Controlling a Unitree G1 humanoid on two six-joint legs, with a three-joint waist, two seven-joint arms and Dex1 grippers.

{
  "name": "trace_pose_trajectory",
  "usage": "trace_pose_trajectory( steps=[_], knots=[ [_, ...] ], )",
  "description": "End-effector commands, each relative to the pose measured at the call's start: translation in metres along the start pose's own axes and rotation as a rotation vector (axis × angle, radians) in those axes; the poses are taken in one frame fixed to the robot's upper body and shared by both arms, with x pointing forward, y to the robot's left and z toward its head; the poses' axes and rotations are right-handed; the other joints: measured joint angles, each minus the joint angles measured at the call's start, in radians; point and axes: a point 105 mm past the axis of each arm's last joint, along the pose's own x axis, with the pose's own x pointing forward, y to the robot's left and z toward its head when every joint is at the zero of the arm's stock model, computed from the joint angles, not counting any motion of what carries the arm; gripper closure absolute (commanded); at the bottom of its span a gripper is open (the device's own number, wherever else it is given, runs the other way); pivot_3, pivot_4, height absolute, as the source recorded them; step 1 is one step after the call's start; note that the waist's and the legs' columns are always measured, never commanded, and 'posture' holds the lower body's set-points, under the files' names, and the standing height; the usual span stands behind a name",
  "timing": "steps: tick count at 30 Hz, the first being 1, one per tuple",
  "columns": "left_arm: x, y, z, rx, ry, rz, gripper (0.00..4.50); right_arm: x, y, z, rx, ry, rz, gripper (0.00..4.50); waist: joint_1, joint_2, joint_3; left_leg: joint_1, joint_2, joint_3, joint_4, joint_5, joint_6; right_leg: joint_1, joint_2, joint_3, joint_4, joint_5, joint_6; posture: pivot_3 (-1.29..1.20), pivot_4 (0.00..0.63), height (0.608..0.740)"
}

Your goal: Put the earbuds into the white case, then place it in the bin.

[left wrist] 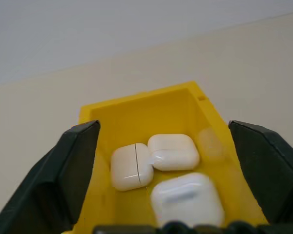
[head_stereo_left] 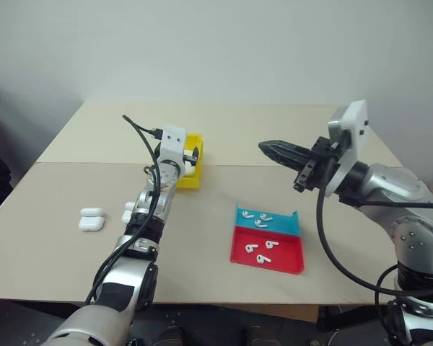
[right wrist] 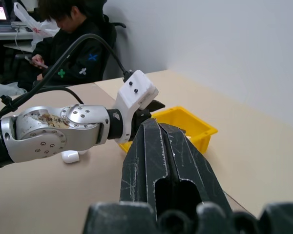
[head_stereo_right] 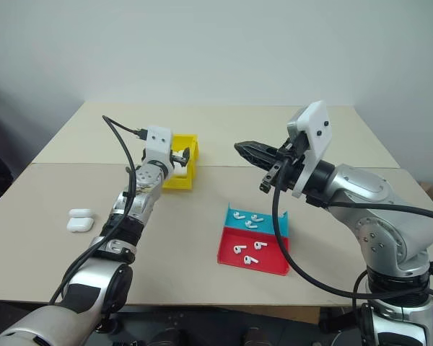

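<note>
Head view first: left gripper (head_stereo_left: 193, 154) reaching level over the yellow bin (head_stereo_left: 191, 180) near the middle of the table (head_stereo_left: 289, 122), at the seam running across it. Right gripper (head_stereo_left: 278, 151) held up above the table, fingers pressed together, empty, well apart from the bin. Red-and-teal tray (head_stereo_left: 268, 254) toward the table's near edge, loose earbuds (head_stereo_left: 260, 247) scattered in both halves. Two more white cases (head_stereo_left: 91, 218) lying together near the left edge. Over to the left wrist view: fingers (left wrist: 58, 170) spread wide to either side of the bin, nothing between them. One white case (left wrist: 187, 200) sitting inside the bin right under the gripper, two further cases (left wrist: 173, 151) touching each other deeper in. On to the right wrist view: black fingers (right wrist: 163, 165) shut tight, pointing toward the left arm and the bin beyond it; a seated person (right wrist: 63, 44) in dark clothes in the background past the table's far corner.
</note>
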Motion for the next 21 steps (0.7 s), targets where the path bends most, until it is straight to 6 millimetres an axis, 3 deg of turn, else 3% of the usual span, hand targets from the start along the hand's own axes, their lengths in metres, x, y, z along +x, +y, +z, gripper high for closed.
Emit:
trace_pose_trajectory(
  steps=[1, 3, 8, 13, 17, 21],
  knots=[
    [-0.004, -0.001, 0.027, 0.004, -0.147, -0.007, 0.06, -0.001, 0.001, 0.007, -0.042, -0.003, -0.009, 4.5, 0.0, 0.0, 0.0, 0.0, 0.0, 0.0, 0.0, 0.0, 0.0, 0.0, 0.0, 0.0, 0.0, 0.0, 0.0, 0.0, 0.15, 0.74],
    [-0.02, -0.005, 0.059, -0.185, -0.399, -0.01, 0.06, -0.001, 0.0, 0.005, -0.056, 0.015, -0.013, 4.5, 0.001, 0.0, 0.0, 0.0, 0.0, 0.0, 0.0, 0.0, 0.0, 0.0, 0.0, 0.0, -0.001, 0.0, 0.0, 0.0, 0.15, 0.74],
    [-0.047, -0.019, 0.075, -0.224, -0.474, -0.263, 0.06, -0.006, -0.003, 0.001, -0.069, 0.049, -0.021, 4.5, 0.003, 0.0, 0.0, -0.001, 0.0, 0.0, -0.001, 0.0, 0.0, 0.0, 0.0, 0.0, -0.002, 0.0, 0.0, 0.0, 0.15, 0.74],
    [-0.105, -0.031, 0.065, 0.039, -0.514, -0.622, 0.06, -0.031, -0.007, -0.02, -0.166, 0.214, -0.009, 4.5, -0.004, 0.001, -0.001, 0.001, 0.0, 0.001, -0.003, 0.0, 0.0, 0.001, 0.0, 0.0, -0.004, 0.0, 0.0, 0.0, 0.15, 0.74],
    [-0.155, -0.017, 0.053, 0.101, -0.435, -0.863, 0.06, -0.068, -0.001, -0.037, -0.344, 0.324, 0.125, 4.5, -0.003, 0.001, 0.0, 0.001, 0.0, 0.001, -0.004, 0.0, 0.0, 0.001, 0.0, 0.0, -0.005, 0.0, 0.0, 0.0, 0.15, 0.74],
    [-0.192, 0.004, 0.04, 0.143, -0.298, -1.016, 0.06, -0.102, -0.01, -0.035, -0.438, 0.38, 0.211, 4.5, -0.005, 0.001, 0.0, 0.005, 0.0, 0.002, -0.004, 0.0, 0.0, 0.004, -0.001, 0.0, -0.006, -0.001, 0.002, 0.0, 0.15, 0.74]
  ],
)
